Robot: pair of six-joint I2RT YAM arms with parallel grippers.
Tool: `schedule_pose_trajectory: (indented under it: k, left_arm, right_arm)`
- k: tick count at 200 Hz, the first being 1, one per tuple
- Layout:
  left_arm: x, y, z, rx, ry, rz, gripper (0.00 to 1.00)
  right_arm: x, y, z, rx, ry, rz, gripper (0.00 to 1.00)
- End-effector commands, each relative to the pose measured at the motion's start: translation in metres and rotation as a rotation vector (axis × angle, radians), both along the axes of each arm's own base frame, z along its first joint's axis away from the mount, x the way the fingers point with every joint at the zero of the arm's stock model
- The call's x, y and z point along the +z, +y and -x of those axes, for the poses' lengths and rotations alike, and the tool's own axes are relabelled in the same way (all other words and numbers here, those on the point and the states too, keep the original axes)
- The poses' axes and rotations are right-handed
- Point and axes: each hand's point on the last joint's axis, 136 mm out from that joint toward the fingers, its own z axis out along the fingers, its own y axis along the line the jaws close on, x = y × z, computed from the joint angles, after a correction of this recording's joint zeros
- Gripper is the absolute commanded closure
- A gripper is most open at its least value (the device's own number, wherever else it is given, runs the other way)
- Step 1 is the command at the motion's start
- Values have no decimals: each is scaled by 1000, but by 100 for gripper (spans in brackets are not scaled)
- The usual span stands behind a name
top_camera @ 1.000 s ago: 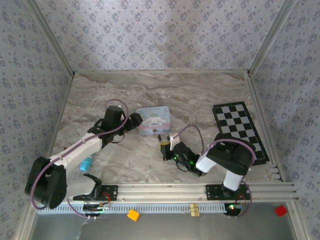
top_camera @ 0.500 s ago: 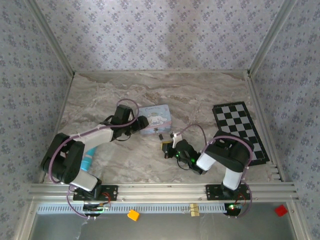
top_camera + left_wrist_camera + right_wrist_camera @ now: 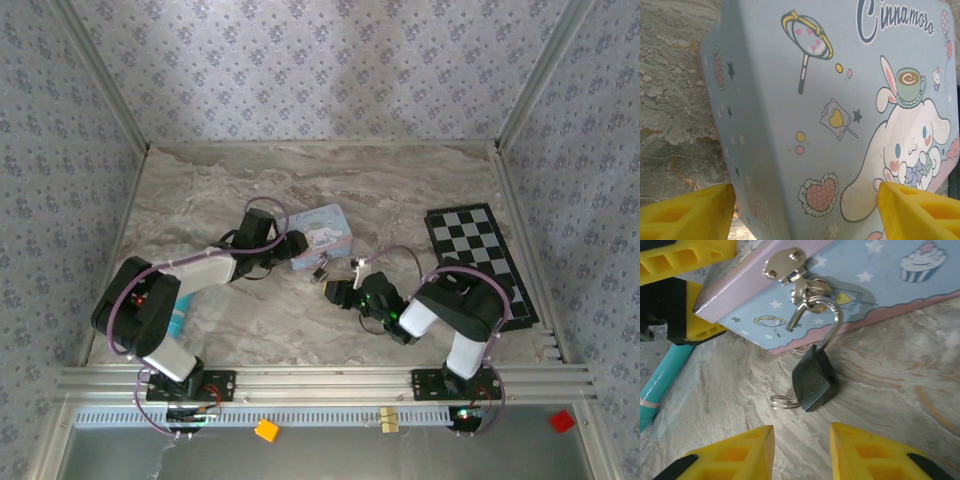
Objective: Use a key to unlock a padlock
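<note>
The padlock (image 3: 812,380) is a small black block lying tilted on the marble. Its silvery shackle (image 3: 828,322) stands swung open, hooked through the hasp (image 3: 785,265) of the pale blue cartoon tin (image 3: 880,285). A wire key ring (image 3: 782,401) pokes out from under the padlock body; the key itself is hidden. My right gripper (image 3: 801,455) is open just short of the padlock, with nothing between its fingers. My left gripper (image 3: 805,210) is open with a corner of the tin (image 3: 840,100) between its yellow fingers. From above, the left gripper (image 3: 293,248) is at the tin's left end.
A teal pen (image 3: 175,325) lies on the marble near the left arm. A black-and-white chessboard (image 3: 480,262) sits at the right side of the table. Patterned walls close in the table on three sides.
My left arm swung right until its gripper reached the tin, and the tin shifted slightly right. My right gripper crept a little right and farther from the bases.
</note>
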Motion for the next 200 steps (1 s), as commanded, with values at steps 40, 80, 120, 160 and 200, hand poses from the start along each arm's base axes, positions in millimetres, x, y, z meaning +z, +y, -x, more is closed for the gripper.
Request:
schedule_pose_trajectory:
  k: [40,80,120,160,200]
  left_arm:
    - [-6,-11,5,-15,28,-2,26]
    - [-6,-20,8,-23,35,15,26]
    - [-5,-25,8,-18,44,21,27]
    - [-6,-25,6,2,53,28,27]
    - [-8,-29,6,7,67,48,28]
  right_arm:
    - [-11,-29,1,-20,121,104,61]
    - [8,-23,-17,-8,166,-39,59]
    - [8,-15,-32,-12,223,-215,60]
    - [-7,-13,-38,-32,222,-224,60]
    - [-15,-14,-48,-48,193,-239,65]
